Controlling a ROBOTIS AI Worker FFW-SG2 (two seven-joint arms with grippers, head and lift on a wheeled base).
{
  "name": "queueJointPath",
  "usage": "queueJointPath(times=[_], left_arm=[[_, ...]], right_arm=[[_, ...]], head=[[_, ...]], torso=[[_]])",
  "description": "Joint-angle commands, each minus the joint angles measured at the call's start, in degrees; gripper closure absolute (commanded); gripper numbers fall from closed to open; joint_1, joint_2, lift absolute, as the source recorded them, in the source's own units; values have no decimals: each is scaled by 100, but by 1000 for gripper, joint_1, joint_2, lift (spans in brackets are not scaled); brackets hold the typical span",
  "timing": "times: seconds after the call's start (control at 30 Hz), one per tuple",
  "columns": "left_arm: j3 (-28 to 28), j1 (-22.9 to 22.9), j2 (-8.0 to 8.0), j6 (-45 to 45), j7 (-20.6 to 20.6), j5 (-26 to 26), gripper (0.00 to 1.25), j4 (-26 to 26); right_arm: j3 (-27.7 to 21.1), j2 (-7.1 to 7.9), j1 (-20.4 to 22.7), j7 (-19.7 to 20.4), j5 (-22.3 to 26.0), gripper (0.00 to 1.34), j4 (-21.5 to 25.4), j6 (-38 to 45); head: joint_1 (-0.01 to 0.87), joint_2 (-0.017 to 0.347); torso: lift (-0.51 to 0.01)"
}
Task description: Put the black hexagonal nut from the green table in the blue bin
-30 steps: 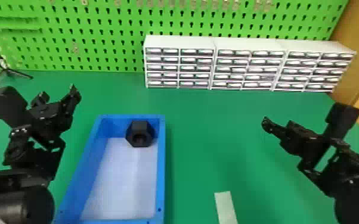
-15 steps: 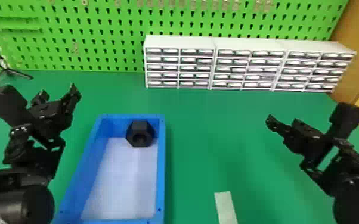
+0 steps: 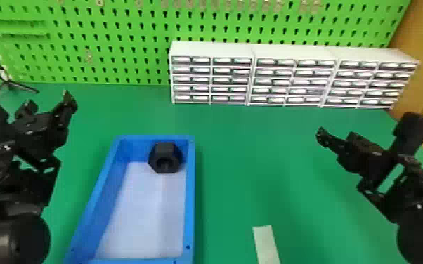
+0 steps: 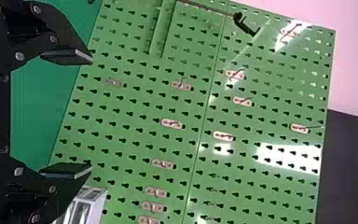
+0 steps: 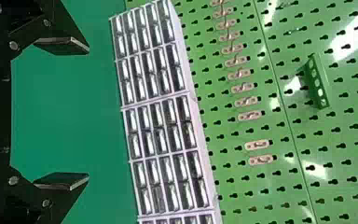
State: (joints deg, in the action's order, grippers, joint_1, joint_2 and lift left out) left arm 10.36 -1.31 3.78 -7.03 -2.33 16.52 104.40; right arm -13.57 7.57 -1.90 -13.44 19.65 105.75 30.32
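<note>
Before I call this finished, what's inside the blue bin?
The black nut sits in the blue bin's far right corner; the floor beneath it is covered.

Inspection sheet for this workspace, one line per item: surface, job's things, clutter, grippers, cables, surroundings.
Surface: green table.
Job's things: black hexagonal nut inside the blue bin, in its far right corner.
Clutter: pale strip on the table, right of the bin.
Grippers: left gripper and right gripper both open, holding nothing, away from the bin.
Cables: nothing seen.
Surroundings: green pegboard behind; white drawer units before it; black tripod at far left.
</note>
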Motion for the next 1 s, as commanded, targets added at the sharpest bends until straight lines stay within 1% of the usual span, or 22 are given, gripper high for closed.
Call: queueJointPath(times=[0.0,0.23,0.33,0.47,0.57,0.63,0.8,0.9,0.97], left_arm=[[54,26,0,0,-4,-18,435,45],[107,-62,0,0,40,-79,435,45],[142,-89,18,0,75,-79,435,45],[115,-106,132,0,84,-79,435,54],[80,-141,141,0,84,-79,435,54],[71,-159,141,0,84,-106,435,54],[89,-176,141,0,84,-141,435,71],[80,-176,141,0,84,-193,435,71],[45,-203,132,0,84,-255,435,71]], right_arm=[[30,60,-30,0,56,317,-2,1],[65,60,-135,0,21,317,-28,1],[135,16,-223,0,12,317,-89,1],[205,-63,-276,-35,-111,317,-133,1],[205,-116,-285,-123,-120,317,-169,1],[223,-98,-293,-158,-111,317,-169,1],[284,42,-320,-185,-58,317,-177,-8],[205,51,-293,-185,3,317,-186,1],[117,25,-276,-220,12,317,-186,-8]], head=[[692,8],[692,8],[692,8],[692,8],[692,8],[692,8],[692,8],[692,8],[692,8]], torso=[[-97],[-97],[-97],[-97],[-97],[-97],[-97],[-97],[-97]])
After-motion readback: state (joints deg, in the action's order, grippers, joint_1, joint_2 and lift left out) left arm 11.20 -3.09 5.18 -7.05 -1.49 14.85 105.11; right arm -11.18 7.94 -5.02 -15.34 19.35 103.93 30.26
